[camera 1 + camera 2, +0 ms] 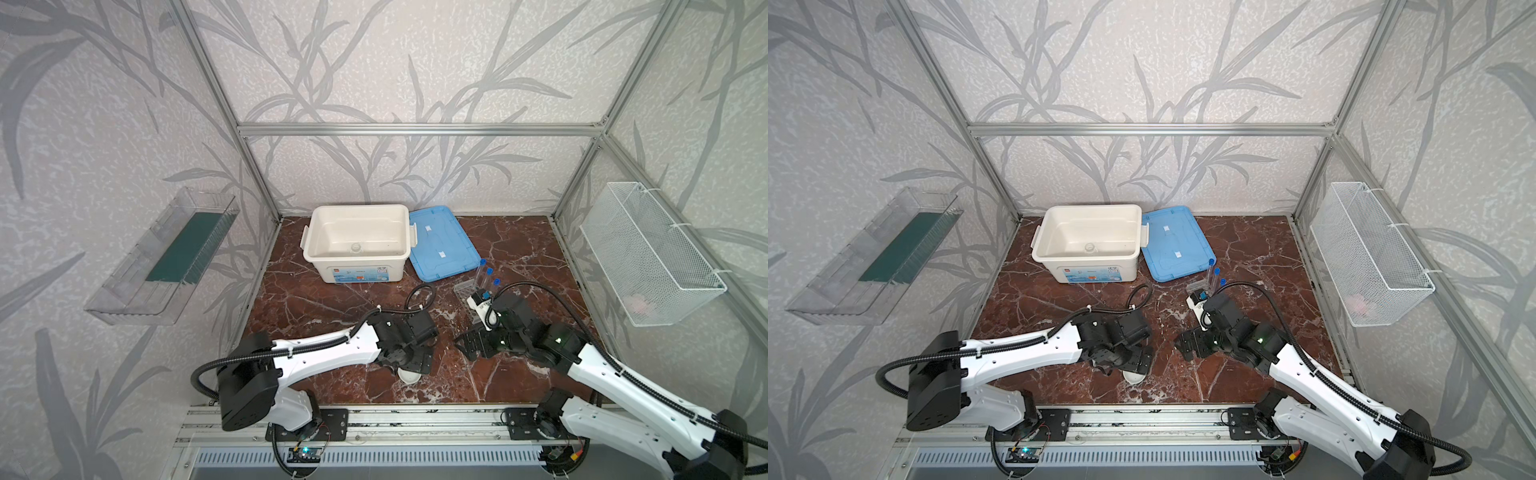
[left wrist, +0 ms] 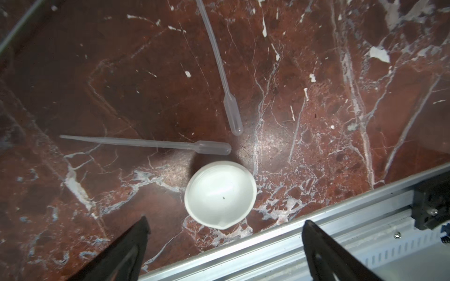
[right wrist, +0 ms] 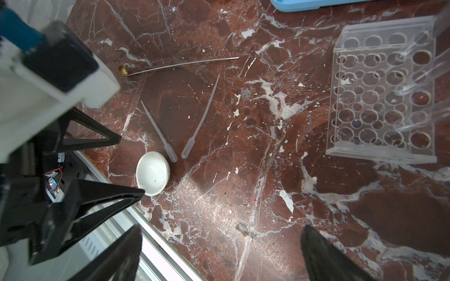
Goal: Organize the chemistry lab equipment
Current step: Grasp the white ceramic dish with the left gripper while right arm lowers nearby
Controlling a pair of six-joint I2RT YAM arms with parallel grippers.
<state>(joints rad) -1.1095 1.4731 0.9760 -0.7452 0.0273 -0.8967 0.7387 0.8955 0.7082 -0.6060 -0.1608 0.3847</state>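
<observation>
The small white dish (image 2: 220, 194) sits on the red stone surface (image 1: 519, 249), close to the front rail. The left claw (image 2: 225, 220) hangs just over the dish, wide open, with nothing in it. The right claw (image 3: 221, 227) is near the dish over bare surface, also wide open and empty. Two clear droppers (image 3: 159, 132) (image 3: 201, 121) lie flat just beside the dish, with their fat ends pointing at it. A thin rod (image 3: 182, 64) lies a bit past the droppers. The clear rack (image 3: 379, 97) stands well apart from the dish, with three blue-capped test tubes (image 1: 481, 276) in it. Farther back from the dish, a small glass jar (image 1: 356, 248) sits inside the white tub (image 1: 357, 270).
</observation>
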